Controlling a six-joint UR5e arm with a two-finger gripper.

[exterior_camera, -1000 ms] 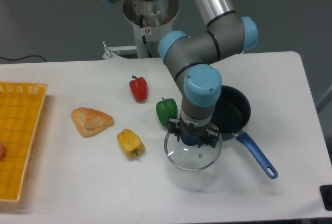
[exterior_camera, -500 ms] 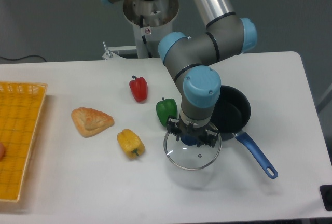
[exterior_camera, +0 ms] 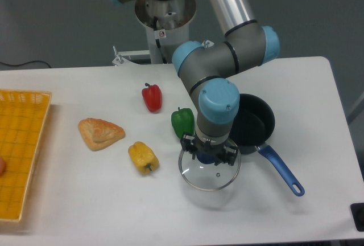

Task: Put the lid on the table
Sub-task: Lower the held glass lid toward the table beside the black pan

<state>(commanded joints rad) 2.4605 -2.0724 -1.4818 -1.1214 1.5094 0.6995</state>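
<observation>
Camera view is showing the gripper pointing straight down and pinching the dark blue knob of the lid. That lid is hanging level over the table, just left of the pan and partly overlapping its near-left rim in this view; the glass is not touching the tabletop. A faint shadow is lying on the white surface right below it.

Inside, the pan is looking dark and bare where the arm is not hiding it, and its blue handle is pointing toward the near right. A yellow tray is sitting at the left edge, with a small reddish thing peeking in at the frame border, too cut off to name.

A green pepper is standing just behind the lid, toward its left side. A small sticker is showing on the robot base, too small to read.
</observation>
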